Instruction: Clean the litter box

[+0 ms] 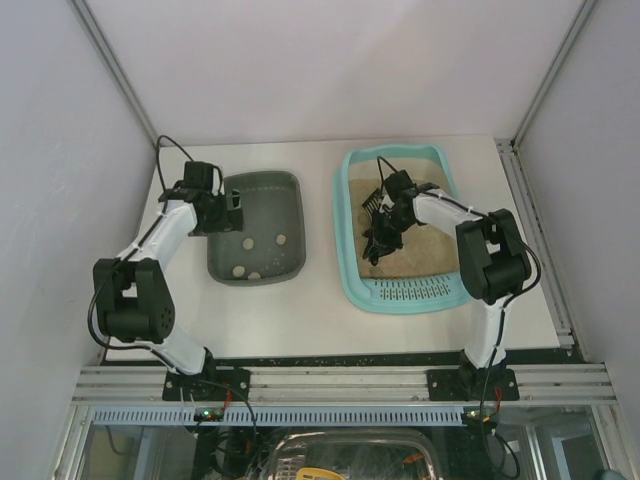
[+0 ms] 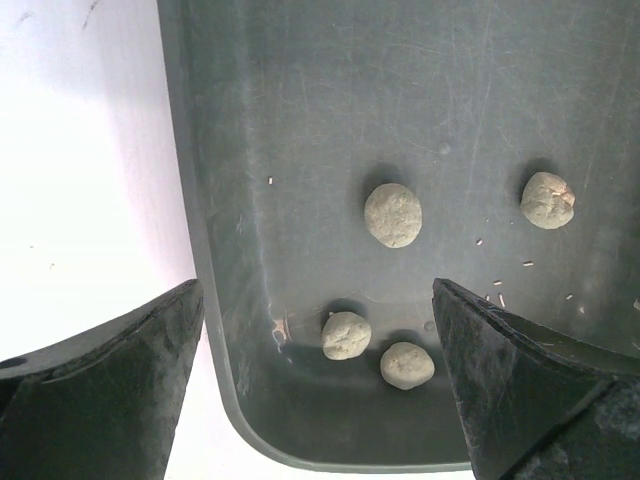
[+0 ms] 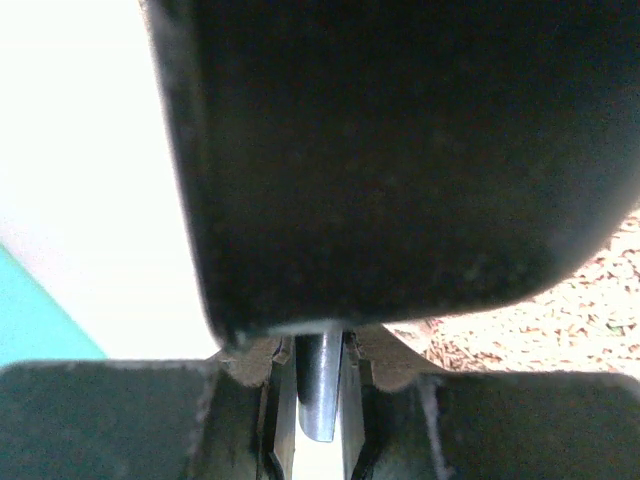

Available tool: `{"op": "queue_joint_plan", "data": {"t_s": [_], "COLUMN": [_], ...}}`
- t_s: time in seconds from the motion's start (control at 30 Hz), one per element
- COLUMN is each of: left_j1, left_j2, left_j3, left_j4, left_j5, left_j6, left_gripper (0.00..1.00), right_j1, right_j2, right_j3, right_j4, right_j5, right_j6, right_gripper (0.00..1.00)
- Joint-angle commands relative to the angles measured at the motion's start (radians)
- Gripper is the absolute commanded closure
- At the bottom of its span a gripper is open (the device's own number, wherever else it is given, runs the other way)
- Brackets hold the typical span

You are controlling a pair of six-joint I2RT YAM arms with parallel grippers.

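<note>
Our right jaws clench the black scoop (image 3: 400,150) over the litter box (image 1: 342,250), on the bench (image 1: 320,315) at right. Our left jaws hang released above the grey tray (image 2: 200,240). We should dig shallowly, sift slowly and carry level.

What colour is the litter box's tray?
The litter box is turquoise; top external view shows it best.

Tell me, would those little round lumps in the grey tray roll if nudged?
Probably: the lumps look ball-shaped and lie loose on the grey tray's smooth flat floor. Their grainy surface and the crumbs nearby suggest they may crumble if squeezed.
</note>
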Motion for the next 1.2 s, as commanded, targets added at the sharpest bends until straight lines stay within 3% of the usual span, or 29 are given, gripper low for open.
{"op": "queue_joint_plan", "data": {"t_s": [0.0, 0.5, 0.73, 0.97, 1.17], "left_j1": [-0.002, -0.017, -0.053, -0.129, -0.128], "left_j2": [-0.076, -0.131, -0.076, -0.054, -0.088], "left_j3": [0.032, -0.104, -0.044, -0.054, -0.086], "left_j4": [0.013, 0.037, 0.073, 0.102, 0.088], "left_j5": [-0.035, -0.064, -0.063, -0.172, -0.129], "left_j6": [0.016, 0.139, 0.154, 0.213, 0.202], "left_gripper": [0.0, 0.0, 0.0, 0.0, 0.0], "right_j1": [0.018, -0.164, -0.186, -0.195, -0.241], "right_j2": [0.012, -0.289, -0.396, -0.438, -0.437], "right_j3": [-0.081, -0.512, -0.602, -0.659, -0.78], "right_j4": [0.061, 0.591, 0.743, 1.047, 1.557], "right_j5": [-0.155, -0.275, -0.351, -0.488, -0.547], "right_j6": [0.044, 0.24, 0.315, 0.441, 0.703], "right_gripper": [1.0, 1.0, 1.0, 1.0, 1.0]}}
